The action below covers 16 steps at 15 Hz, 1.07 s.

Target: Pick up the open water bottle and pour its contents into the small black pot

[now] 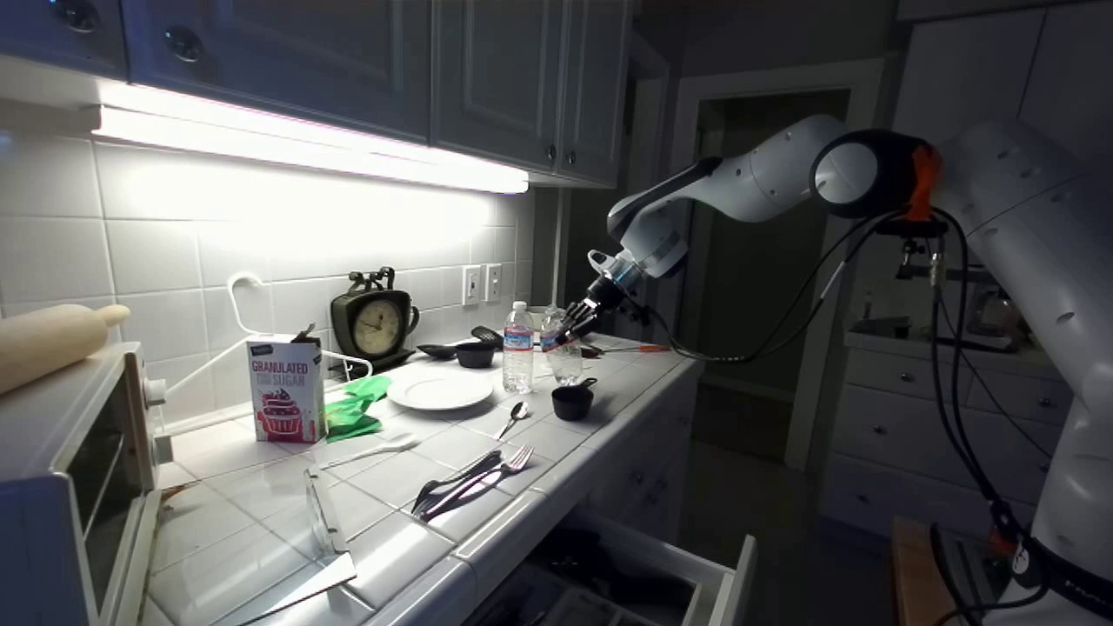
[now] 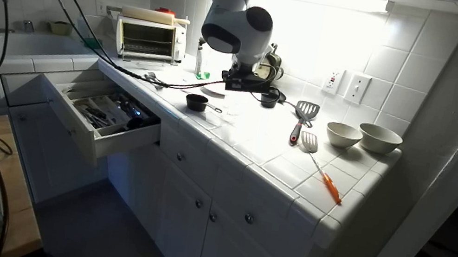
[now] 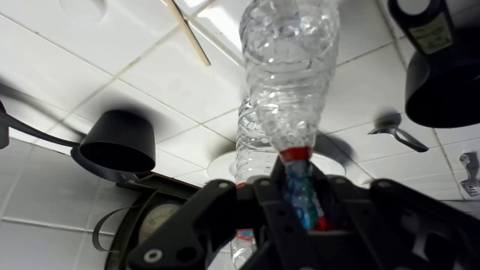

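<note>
The open water bottle (image 1: 569,370) is clear plastic with a blue and red label and stands roughly upright. My gripper (image 1: 571,329) is shut on it, with fingers on both sides of the label; the wrist view also shows the bottle (image 3: 290,67) between the fingers (image 3: 298,170). Its mouth is hidden in the wrist view, and I cannot tell whether its base touches the counter. The small black pot (image 1: 572,402) sits by the counter's front edge, beside the bottle; it also shows in the other frames (image 2: 197,102) (image 3: 442,90). A similar black pot (image 1: 476,354) sits farther back.
A capped water bottle (image 1: 519,356) stands close to the held one. A white plate (image 1: 439,391), spoon (image 1: 515,417), sugar carton (image 1: 287,391) and clock (image 1: 376,320) are on the counter. Spatulas (image 2: 309,142) and two bowls (image 2: 343,135) lie toward one end. A drawer (image 2: 118,142) is open below.
</note>
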### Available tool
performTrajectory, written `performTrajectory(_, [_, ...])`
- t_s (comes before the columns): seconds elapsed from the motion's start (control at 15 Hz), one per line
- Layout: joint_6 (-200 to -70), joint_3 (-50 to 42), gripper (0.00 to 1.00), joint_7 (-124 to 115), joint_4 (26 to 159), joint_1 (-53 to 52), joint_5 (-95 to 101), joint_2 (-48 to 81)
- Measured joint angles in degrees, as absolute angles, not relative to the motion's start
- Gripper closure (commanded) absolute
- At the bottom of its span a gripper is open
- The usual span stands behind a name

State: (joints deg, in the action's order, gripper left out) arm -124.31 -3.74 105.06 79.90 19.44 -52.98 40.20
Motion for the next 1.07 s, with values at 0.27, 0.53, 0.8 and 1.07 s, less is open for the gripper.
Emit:
performTrajectory(0.27, [-124.4, -3.9, 0.98, 105.1, 79.8, 19.5, -52.1, 39.7])
performTrajectory(0.53, [-124.4, -4.1, 0.98, 104.7, 79.9, 19.4, -48.2, 38.4])
performTrajectory(0.8, [-124.4, -4.4, 0.98, 101.9, 80.7, 19.0, -39.7, 35.9])
performTrajectory(1.07, [-124.2, -4.4, 0.98, 99.2, 83.1, 17.8, -29.0, 32.6])
